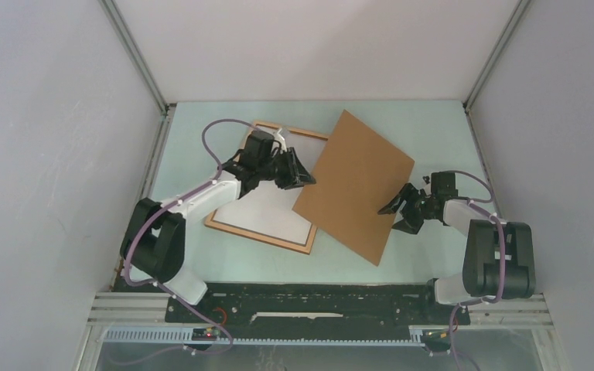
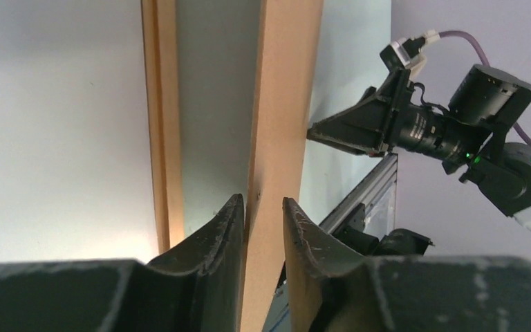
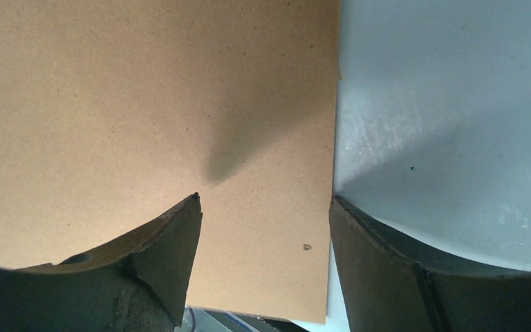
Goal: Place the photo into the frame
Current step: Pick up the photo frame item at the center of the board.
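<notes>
While the frame (image 1: 255, 236) lies flat on the table (image 1: 433, 131), left of centre and under the left arm, its opening is filled by a white sheet (image 1: 267, 212). Whether that sheet is the photo turned face down cannot be told; no printed side shows in any view.

The frame's right end is covered by a brown board (image 1: 356, 185), set askew and reaching toward the right side of the table.

Left gripper (image 1: 305, 176) sits at the board's left edge. Its wrist view shows the board edge-on between the fingers (image 2: 221, 235), both pressed against its faces — clamped on it, with a frame rail just beside.

Right gripper (image 1: 393, 219) is at the board's right edge, jaws apart — one finger over the board, the other over the table, nothing held.
</notes>
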Robot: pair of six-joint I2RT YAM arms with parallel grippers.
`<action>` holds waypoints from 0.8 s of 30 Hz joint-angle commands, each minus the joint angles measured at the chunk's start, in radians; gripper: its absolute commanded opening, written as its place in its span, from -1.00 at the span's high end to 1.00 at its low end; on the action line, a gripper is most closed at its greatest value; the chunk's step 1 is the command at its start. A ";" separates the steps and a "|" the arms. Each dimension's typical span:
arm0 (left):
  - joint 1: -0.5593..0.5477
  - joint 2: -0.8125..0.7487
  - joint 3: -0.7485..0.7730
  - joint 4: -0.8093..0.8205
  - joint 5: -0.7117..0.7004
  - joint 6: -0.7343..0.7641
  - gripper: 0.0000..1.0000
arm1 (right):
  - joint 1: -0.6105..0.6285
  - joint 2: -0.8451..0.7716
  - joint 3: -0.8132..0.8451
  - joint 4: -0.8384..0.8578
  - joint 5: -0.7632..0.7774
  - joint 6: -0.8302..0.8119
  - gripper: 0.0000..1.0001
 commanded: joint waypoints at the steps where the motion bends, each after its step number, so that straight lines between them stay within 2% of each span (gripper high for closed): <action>1: -0.053 -0.060 0.057 -0.082 -0.011 0.020 0.32 | 0.019 -0.011 -0.009 -0.011 0.011 -0.011 -0.52; 7: -0.104 -0.077 0.137 -0.210 -0.093 0.080 0.20 | 0.019 -0.019 -0.009 0.003 -0.002 -0.003 -0.52; 15: -0.124 -0.078 0.195 -0.276 -0.134 0.100 0.52 | 0.014 -0.035 -0.029 0.007 -0.005 0.001 -0.52; 19: -0.131 -0.077 0.231 -0.300 -0.115 0.113 0.60 | 0.005 -0.064 -0.029 -0.012 0.002 -0.006 -0.52; 22: -0.155 -0.078 0.247 -0.319 -0.119 0.115 0.21 | 0.005 -0.093 -0.029 -0.027 0.012 -0.007 -0.52; 24: -0.168 -0.082 0.249 -0.326 -0.125 0.116 0.04 | 0.005 -0.111 -0.032 -0.031 0.019 -0.005 -0.53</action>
